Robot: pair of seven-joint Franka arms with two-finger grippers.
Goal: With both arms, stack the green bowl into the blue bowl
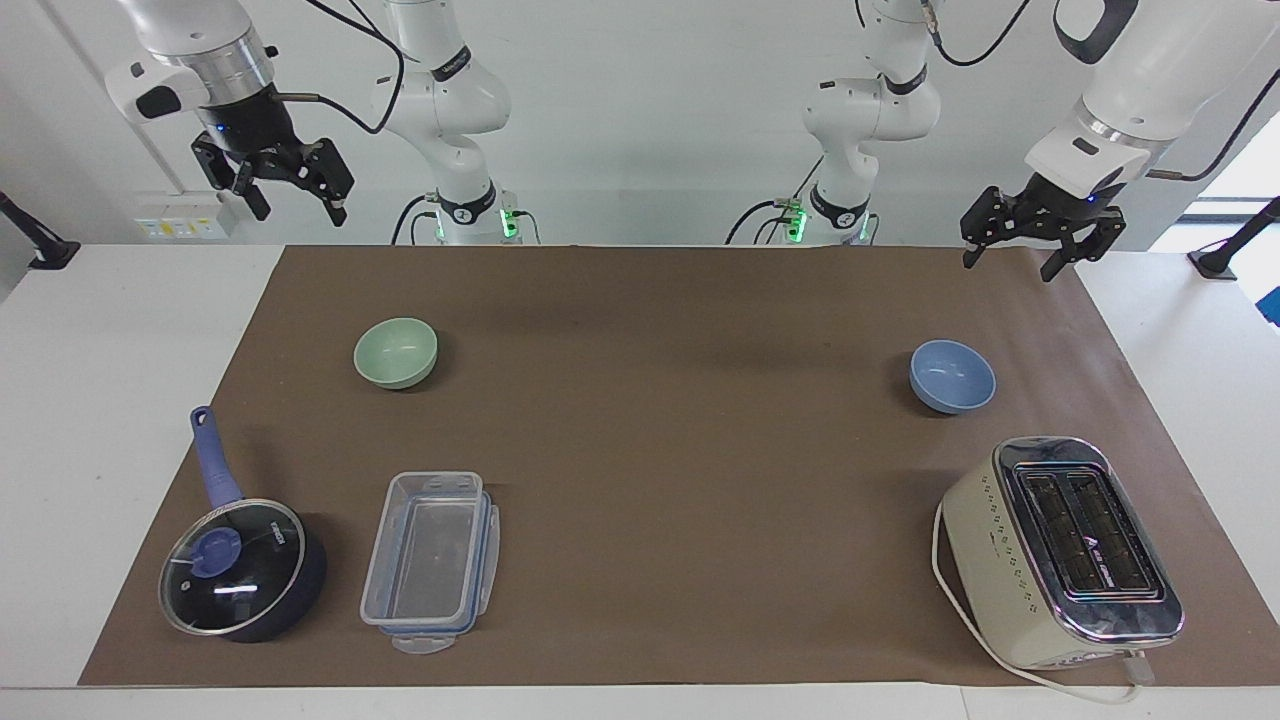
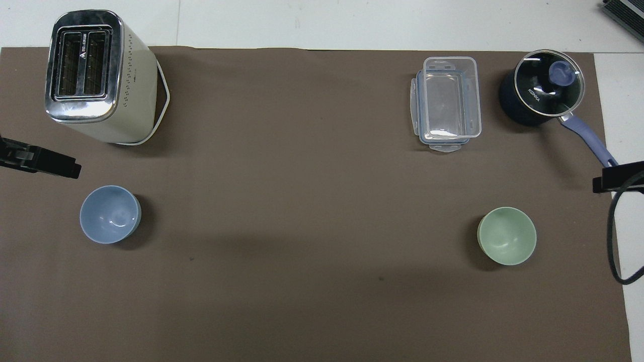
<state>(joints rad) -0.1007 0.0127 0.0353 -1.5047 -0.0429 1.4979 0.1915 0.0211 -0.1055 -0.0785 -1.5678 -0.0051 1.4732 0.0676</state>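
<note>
The green bowl stands upright on the brown mat toward the right arm's end; it also shows in the overhead view. The blue bowl stands upright toward the left arm's end, also seen from overhead. Both bowls are empty and far apart. My right gripper hangs open and empty, high over the table, well apart from the green bowl. My left gripper hangs open and empty over the mat, apart from the blue bowl. Both arms wait.
A cream toaster with a white cord stands farther from the robots than the blue bowl. A clear plastic container and a lidded dark blue saucepan stand farther than the green bowl. The brown mat covers the table.
</note>
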